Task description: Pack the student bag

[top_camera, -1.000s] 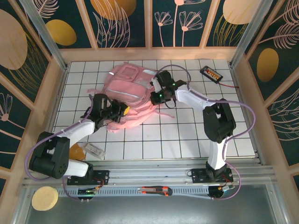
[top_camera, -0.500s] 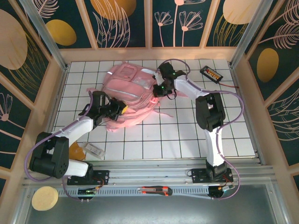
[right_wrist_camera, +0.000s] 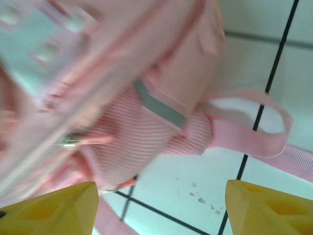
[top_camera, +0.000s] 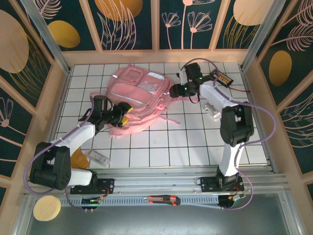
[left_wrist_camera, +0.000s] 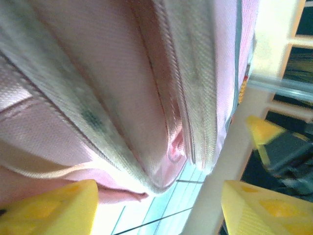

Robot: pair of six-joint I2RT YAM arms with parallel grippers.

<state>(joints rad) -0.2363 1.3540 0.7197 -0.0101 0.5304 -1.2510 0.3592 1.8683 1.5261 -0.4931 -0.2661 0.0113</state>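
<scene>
Obs. The student bag, a large pink fabric backpack with translucent front pockets, lies flat on the white tiled desk. It sits in the far-left part, well apart from the near edge. Its long axis runs roughly from far edge to near edge, slightly slanted. Loose pink straps trail off its near-right side.

Key relation: the bag lies between the 2 grippers.
- The left gripper is at the bag's near-left end, pointing toward the right edge.
- The right gripper is at the bag's far-right side, pointing toward the left edge.
- The line joining them crosses the bag on a diagonal.

Left wrist view: the 2 yellow fingertips stand wide apart. Pink fabric and a pale seam lie right ahead of them, with nothing pinched. I log this gripper as wide open and empty, hard up against the bag.

Right wrist view: the fingertips are equally wide, with bare tile between them. The bag's corner with its grey reflective strip and a pink strap loop lie just ahead, apart from the fingers. This gripper is also wide open and empty.

Judgement: the left arm is the nearer to fabric, so I would take hold with it first. The right gripper needs a short advance toward the left edge to reach the corner. I cannot tell from these views where the main opening is.
</scene>
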